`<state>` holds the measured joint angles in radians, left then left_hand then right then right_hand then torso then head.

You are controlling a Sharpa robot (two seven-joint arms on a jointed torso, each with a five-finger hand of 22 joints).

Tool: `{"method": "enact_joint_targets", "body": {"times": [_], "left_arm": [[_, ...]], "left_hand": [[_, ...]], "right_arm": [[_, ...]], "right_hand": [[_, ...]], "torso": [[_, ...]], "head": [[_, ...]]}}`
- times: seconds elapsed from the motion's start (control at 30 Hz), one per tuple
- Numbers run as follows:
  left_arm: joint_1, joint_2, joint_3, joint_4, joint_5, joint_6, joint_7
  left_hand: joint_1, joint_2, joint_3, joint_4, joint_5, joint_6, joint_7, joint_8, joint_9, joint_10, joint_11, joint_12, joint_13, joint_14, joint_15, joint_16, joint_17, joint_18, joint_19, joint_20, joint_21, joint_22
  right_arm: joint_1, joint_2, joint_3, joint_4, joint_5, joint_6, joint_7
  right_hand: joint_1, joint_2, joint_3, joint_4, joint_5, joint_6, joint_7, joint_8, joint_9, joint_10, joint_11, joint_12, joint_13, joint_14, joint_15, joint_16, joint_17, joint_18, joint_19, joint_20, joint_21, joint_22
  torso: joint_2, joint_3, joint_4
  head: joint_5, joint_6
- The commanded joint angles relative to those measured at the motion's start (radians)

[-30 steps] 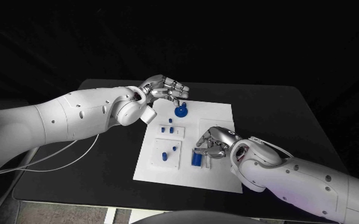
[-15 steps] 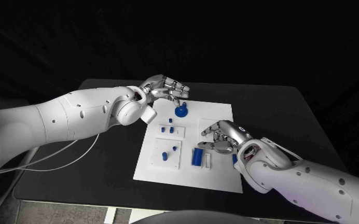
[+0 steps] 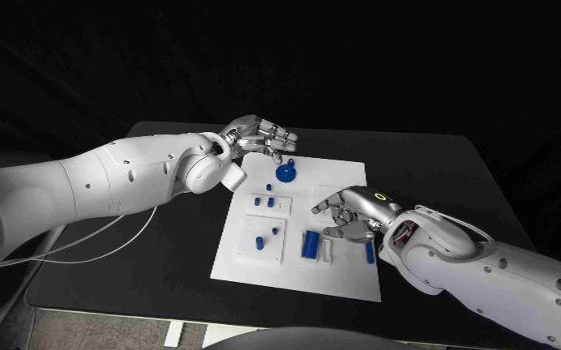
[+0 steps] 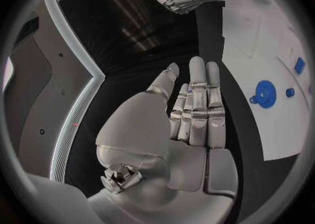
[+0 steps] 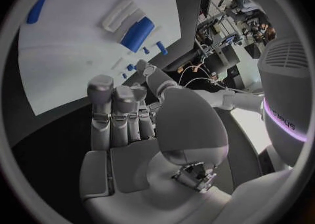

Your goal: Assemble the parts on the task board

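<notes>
Both hands' fingers spread and empty: left hand [image 3: 259, 138] at task board [image 3: 345, 173] far edge, right hand [image 3: 349, 214] over its right side.

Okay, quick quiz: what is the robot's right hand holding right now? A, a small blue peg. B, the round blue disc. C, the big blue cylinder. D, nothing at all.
D: the right hand hovers with its fingers apart and empty, and the big blue cylinder lies on the task board beside it.
</notes>
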<state>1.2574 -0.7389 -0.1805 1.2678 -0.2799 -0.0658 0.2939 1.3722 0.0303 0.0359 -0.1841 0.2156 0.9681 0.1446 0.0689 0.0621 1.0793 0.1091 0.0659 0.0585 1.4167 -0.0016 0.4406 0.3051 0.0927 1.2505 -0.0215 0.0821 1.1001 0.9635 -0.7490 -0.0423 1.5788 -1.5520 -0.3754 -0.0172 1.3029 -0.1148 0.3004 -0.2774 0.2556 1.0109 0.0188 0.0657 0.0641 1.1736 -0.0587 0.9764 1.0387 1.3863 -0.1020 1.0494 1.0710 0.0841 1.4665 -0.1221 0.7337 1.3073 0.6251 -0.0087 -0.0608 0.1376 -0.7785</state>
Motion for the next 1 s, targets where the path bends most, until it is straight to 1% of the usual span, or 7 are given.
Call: {"method": "enact_joint_targets", "body": {"times": [0.03,0.2,0.4,0.57,0.7,0.83,1.0], "left_arm": [[0.001,0.003,0.001,0.0,0.007,0.013,0.013],[0.001,0.004,0.001,-0.002,0.007,0.015,0.012],[0.001,0.005,0.001,-0.004,0.007,0.018,0.012],[0.001,0.005,0.001,-0.004,0.007,0.019,0.012],[0.001,0.005,0.001,-0.003,0.007,0.021,0.012],[0.001,0.005,0.001,-0.002,0.007,0.02,0.012],[0.001,0.004,0.001,0.0,0.007,0.019,0.013]], "left_hand": [[0.001,0.005,-0.005,0.001,-0.003,-0.003,0.004,-0.003,0.001,0.003,0.0,-0.003,-0.001,-0.006,0.001,0.005,-0.002,0.0,0.003,0.002,-0.003,-0.001],[0.002,0.005,-0.005,0.0,-0.003,-0.003,0.003,-0.003,0.001,0.004,0.0,-0.003,-0.001,-0.006,0.0,0.005,-0.001,0.0,0.003,0.002,-0.003,0.0],[0.002,0.005,-0.006,0.0,-0.003,-0.003,0.004,-0.003,0.001,0.004,0.0,-0.003,-0.001,-0.006,0.0,0.005,-0.001,-0.001,0.002,0.002,-0.002,0.001],[0.002,0.005,-0.006,0.0,-0.003,-0.003,0.004,-0.003,0.001,0.004,0.0,-0.003,-0.001,-0.006,0.0,0.005,-0.001,-0.001,0.002,0.002,-0.002,0.001],[0.002,0.005,-0.006,0.0,-0.003,-0.003,0.004,-0.003,0.001,0.004,0.0,-0.003,-0.001,-0.006,0.0,0.005,-0.001,-0.001,0.002,0.002,-0.002,0.001],[0.002,0.005,-0.006,0.0,-0.003,-0.003,0.004,-0.003,0.001,0.004,0.0,-0.003,-0.001,-0.006,0.0,0.005,-0.001,-0.001,0.002,0.002,-0.002,0.001],[0.002,0.005,-0.006,0.0,-0.003,-0.003,0.004,-0.003,0.001,0.004,0.0,-0.003,-0.001,-0.006,0.0,0.005,-0.001,-0.001,0.002,0.002,-0.002,0.001]], "right_arm": [[0.004,0.007,-0.003,0.002,-0.162,0.103,0.074],[0.013,0.021,-0.01,0.005,-0.263,0.123,0.076],[0.031,0.039,-0.033,0.005,-0.366,0.143,0.058],[0.048,0.055,-0.052,0.003,-0.426,0.178,0.04],[0.061,0.064,-0.066,-0.001,-0.459,0.216,0.025],[0.072,0.073,-0.083,-0.008,-0.476,0.24,0.017],[0.08,0.088,-0.098,-0.018,-0.49,0.256,0.013]], "right_hand": [[0.018,-0.005,-0.011,0.0,0.01,-0.013,-0.007,-0.003,-0.001,0.016,-0.004,0.032,0.009,0.002,-0.004,0.011,0.005,-0.01,0.008,-0.001,0.021,0.084],[0.041,-0.022,-0.023,0.016,0.018,-0.033,-0.026,-0.002,0.0,0.045,-0.015,0.075,0.024,0.015,-0.013,0.049,0.041,-0.023,0.018,-0.012,0.079,0.094],[0.048,-0.028,-0.026,0.017,0.015,-0.023,-0.028,-0.002,0.0,0.049,-0.014,0.08,0.022,0.019,-0.01,0.051,0.046,-0.024,0.018,-0.009,0.083,0.094],[0.048,-0.029,-0.01,0.015,-0.001,-0.011,-0.032,-0.003,0.0,0.05,-0.015,0.082,0.014,0.021,-0.009,0.051,0.049,-0.027,0.018,-0.007,0.085,0.093],[0.047,-0.026,0.005,0.01,-0.016,0.01,-0.031,-0.003,0.0,0.048,-0.014,0.084,0.01,0.021,-0.008,0.052,0.052,-0.029,0.017,-0.007,0.088,0.094],[0.041,-0.026,0.034,0.001,-0.039,0.023,-0.028,-0.003,0.0,0.046,-0.012,0.086,0.004,0.021,-0.006,0.052,0.054,-0.03,0.015,-0.006,0.091,0.094],[0.04,-0.027,0.049,0.0,-0.048,0.028,-0.029,-0.003,0.0,0.045,-0.012,0.087,0.0,0.021,-0.006,0.053,0.055,-0.03,0.015,-0.005,0.094,0.094]], "torso": [[0.001,0.0003,0.0004],[0.001,-0.0001,0.0008],[0.001,0.0002,0.0013],[0.001,-0.0004,0.0019],[0.002,-0.0012,0.0021],[0.001,-0.0018,0.0023],[0.001,-0.0007,0.0025]], "head": [[0.001,-0.001],[0.002,-0.004],[0.0,-0.006],[0.002,-0.006],[0.002,-0.01],[0.006,-0.008],[0.009,-0.008]]}}
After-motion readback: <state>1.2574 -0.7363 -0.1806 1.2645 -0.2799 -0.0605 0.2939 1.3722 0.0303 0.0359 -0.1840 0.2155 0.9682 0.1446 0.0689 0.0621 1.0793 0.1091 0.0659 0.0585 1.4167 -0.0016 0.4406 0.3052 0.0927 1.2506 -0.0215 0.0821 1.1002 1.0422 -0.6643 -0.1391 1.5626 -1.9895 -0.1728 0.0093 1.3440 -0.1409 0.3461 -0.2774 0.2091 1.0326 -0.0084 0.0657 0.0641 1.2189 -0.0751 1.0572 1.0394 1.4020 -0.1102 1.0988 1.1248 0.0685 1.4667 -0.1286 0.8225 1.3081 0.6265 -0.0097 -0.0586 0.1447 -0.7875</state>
